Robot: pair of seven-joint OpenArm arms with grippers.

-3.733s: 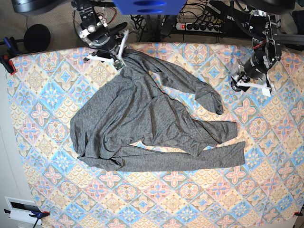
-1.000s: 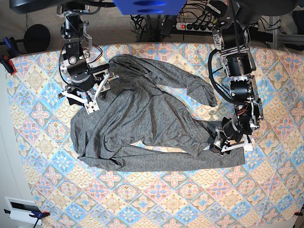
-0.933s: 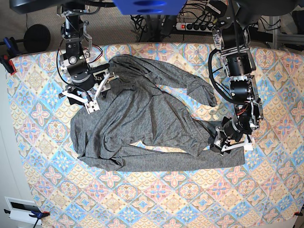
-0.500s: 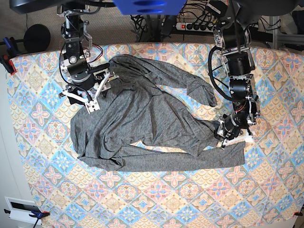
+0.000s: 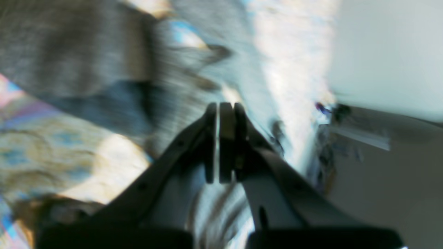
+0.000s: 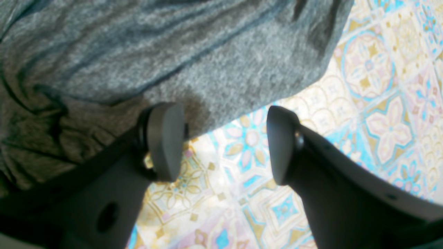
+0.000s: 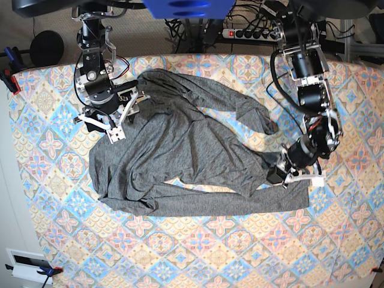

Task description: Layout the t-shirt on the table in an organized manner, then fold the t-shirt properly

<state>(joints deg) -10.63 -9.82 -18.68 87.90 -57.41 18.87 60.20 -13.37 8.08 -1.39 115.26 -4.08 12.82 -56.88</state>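
Note:
The dark grey t-shirt [image 7: 180, 150] lies crumpled across the table [image 7: 240, 252], both long sleeves stretched toward the right. My left gripper [image 7: 288, 174] sits at the end of the lower sleeve, shut on its cuff. Its wrist view is blurred: the left gripper [image 5: 221, 114] has its fingers pressed together, with grey t-shirt [image 5: 69, 45] fabric beyond them. My right gripper [image 7: 117, 123] stands open at the garment's upper-left edge. In its wrist view the right gripper [image 6: 223, 141] straddles the t-shirt [image 6: 173, 52] hem, one pad over fabric, the other over bare table [image 6: 380, 103].
A power strip [image 7: 252, 31] and cables lie behind the table's back edge. A clamp [image 7: 9, 78] grips the table's left edge. A white box [image 7: 27, 264] sits off the front-left corner. A black round object [image 7: 47, 48] stands at the back left.
The left gripper has moved toward the front to the sleeve end and closed. The right arm has moved and opened.

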